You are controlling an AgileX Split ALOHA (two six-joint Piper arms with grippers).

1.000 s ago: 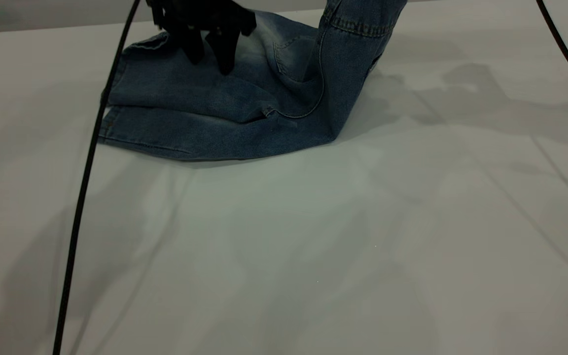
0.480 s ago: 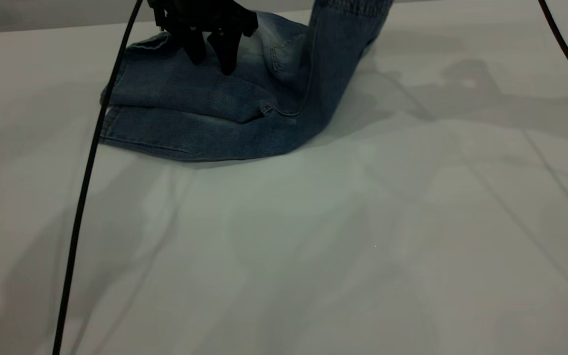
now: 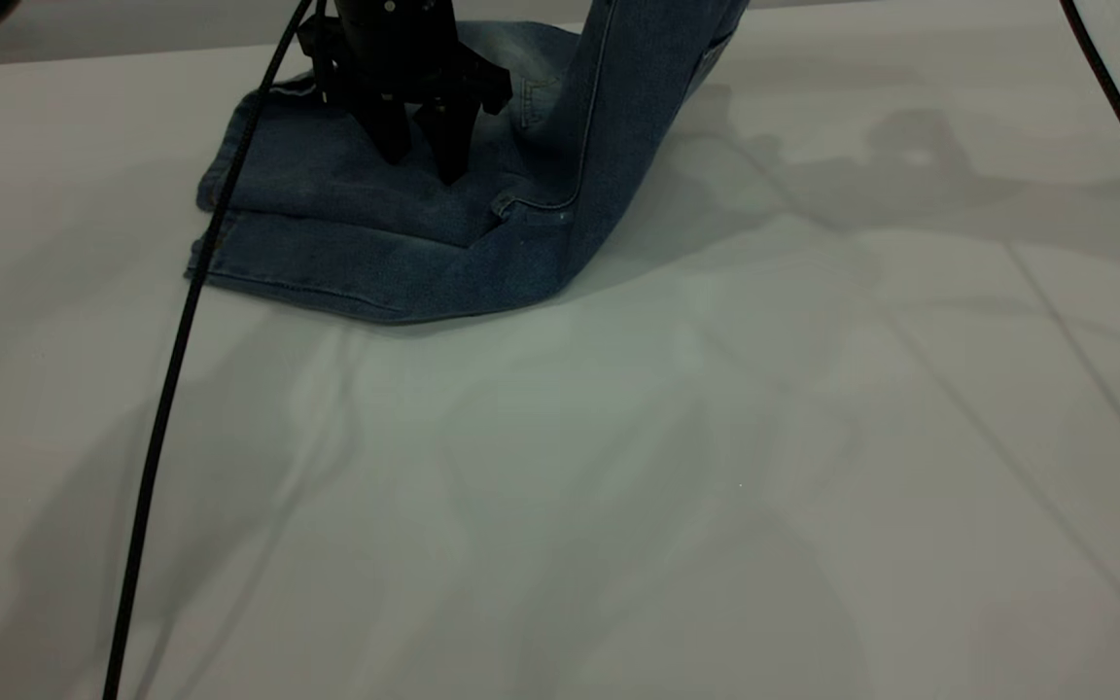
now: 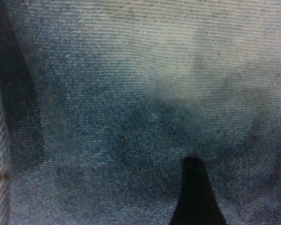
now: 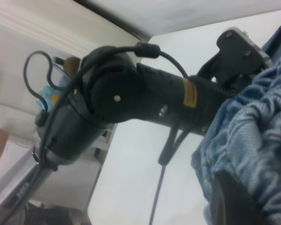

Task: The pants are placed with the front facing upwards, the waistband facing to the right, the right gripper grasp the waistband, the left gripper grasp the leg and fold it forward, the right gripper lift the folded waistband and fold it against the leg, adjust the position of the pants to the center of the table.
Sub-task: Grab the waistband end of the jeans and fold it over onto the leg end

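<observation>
Lifting the waistband (image 5: 253,136) up and over in the clamped right gripper (image 5: 234,199) while the left gripper (image 3: 421,146), fingers slightly parted, pins the pants (image 3: 375,233) far-left on the table (image 3: 716,437), risking a skewed, dragged fold.

You see the pants (image 3: 385,243) as matt woven blue denim cloth with a visible twill weave and faded pale areas, lying on a smooth white surface (image 3: 716,467) of faint sheen, beneath the matt black left gripper (image 3: 421,146).
</observation>
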